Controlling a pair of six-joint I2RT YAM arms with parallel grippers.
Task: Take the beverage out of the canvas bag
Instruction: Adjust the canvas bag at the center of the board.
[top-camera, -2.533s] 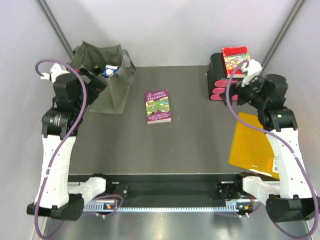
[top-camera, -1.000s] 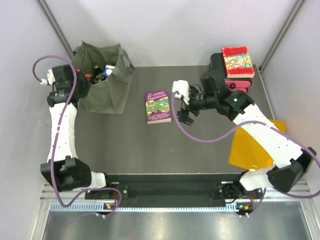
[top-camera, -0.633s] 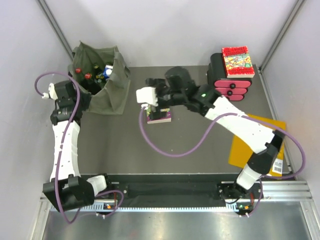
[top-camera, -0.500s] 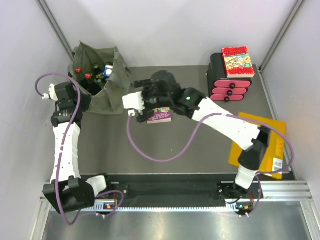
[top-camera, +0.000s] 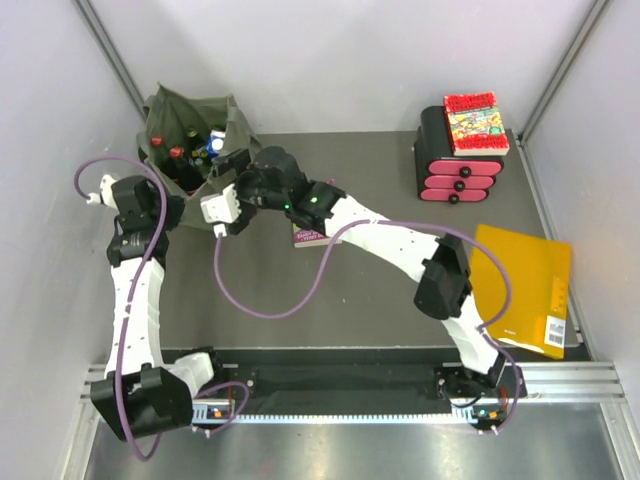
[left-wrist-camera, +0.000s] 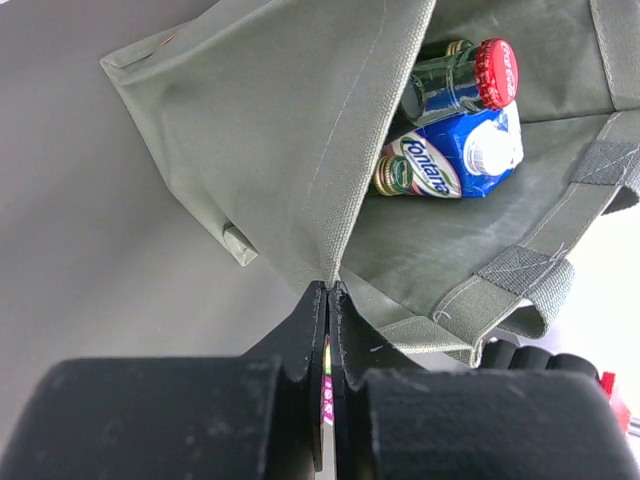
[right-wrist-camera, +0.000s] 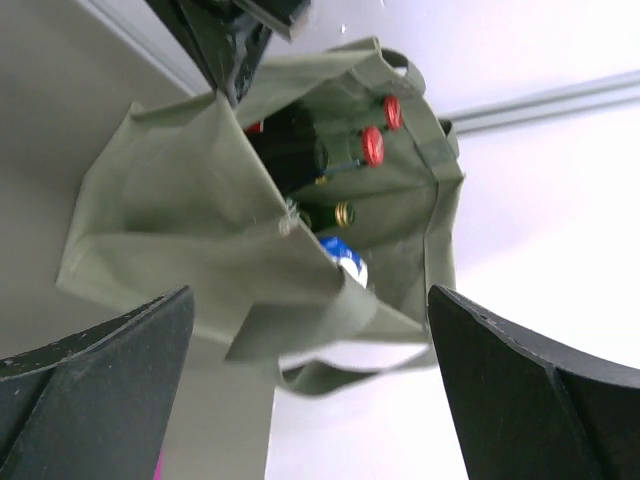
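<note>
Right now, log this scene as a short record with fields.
left gripper: shut on the rim of the canvas bag
right gripper: open, facing the bag's mouth, holding nothing
in bag: red-capped bottle, blue carton
task: no beverage out yet
elsewhere: purple book, pink drawer box, yellow folder

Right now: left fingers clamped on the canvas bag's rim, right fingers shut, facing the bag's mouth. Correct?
No: the right fingers are wide open, per the right wrist view. The rest holds: left fingers clamped on the canvas bag rim, right ones facing its mouth.
</note>
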